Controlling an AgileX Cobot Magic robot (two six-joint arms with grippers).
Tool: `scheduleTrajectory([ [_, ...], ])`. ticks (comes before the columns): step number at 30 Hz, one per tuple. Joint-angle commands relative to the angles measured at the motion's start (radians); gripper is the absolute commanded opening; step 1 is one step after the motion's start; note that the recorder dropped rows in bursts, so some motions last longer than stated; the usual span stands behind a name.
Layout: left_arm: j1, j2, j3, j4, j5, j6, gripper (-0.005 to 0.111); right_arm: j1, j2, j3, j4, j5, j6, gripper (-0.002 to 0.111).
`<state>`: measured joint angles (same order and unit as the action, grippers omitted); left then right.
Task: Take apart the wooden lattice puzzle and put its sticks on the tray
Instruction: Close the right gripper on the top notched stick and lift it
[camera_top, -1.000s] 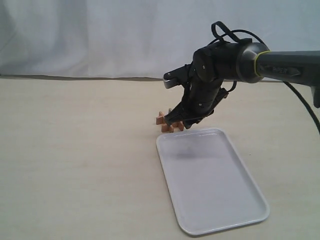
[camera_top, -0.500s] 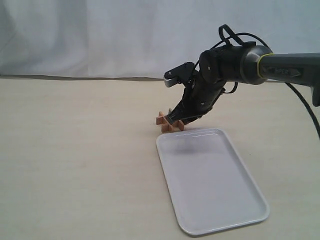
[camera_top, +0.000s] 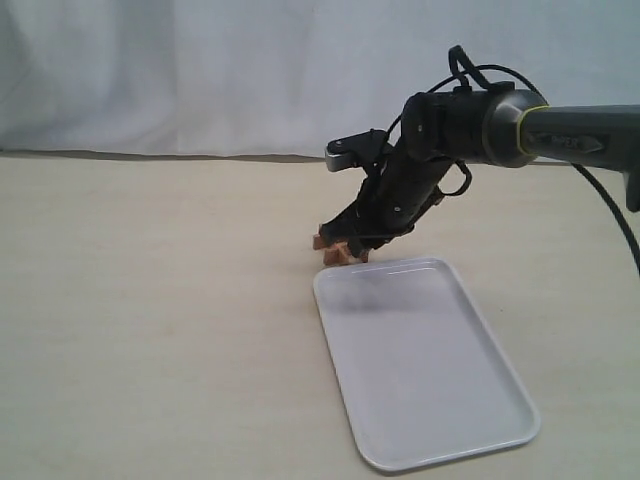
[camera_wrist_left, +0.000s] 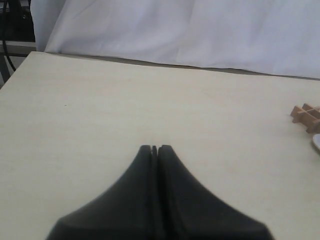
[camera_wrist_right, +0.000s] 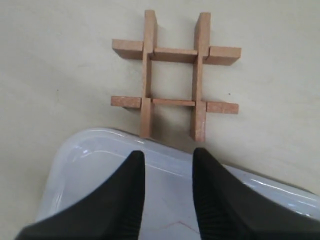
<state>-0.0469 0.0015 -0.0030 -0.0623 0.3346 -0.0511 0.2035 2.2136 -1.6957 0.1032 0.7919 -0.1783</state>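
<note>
Exterior wide, oblique; right wrist close above puzzle (camera_wrist_right: 174, 53); left far.

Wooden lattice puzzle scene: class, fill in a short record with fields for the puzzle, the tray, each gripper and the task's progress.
puzzle: wooden lattice puzzle, four sticks interlocked, lying flat on the table
puzzle position: just outside the tray's rim, at one corner
tray: tray, white, nothing on it
right gripper: right gripper, open, empty, above the tray's edge with its tips pointing at the puzzle
left gripper: left gripper, shut, empty, well away from the puzzle
progress: no stick removed yet
</note>
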Motion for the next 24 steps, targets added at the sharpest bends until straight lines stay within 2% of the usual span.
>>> scheduleTrajectory([
  [1, 0.001, -0.002, 0.003, 0.0, -0.012, -0.005, 0.0, -0.004, 0.0, -0.003, 0.011, -0.033, -0.001, 0.032],
  [16, 0.001, -0.002, 0.003, 0.0, -0.012, -0.005, 0.0, -0.004, 0.054, -0.048, -0.103, -0.039, 0.021, 0.032],
  [24, 0.001, -0.002, 0.003, 0.0, -0.012, -0.005, 0.0, -0.004, 0.082, -0.048, -0.103, -0.059, 0.021, 0.032],
])
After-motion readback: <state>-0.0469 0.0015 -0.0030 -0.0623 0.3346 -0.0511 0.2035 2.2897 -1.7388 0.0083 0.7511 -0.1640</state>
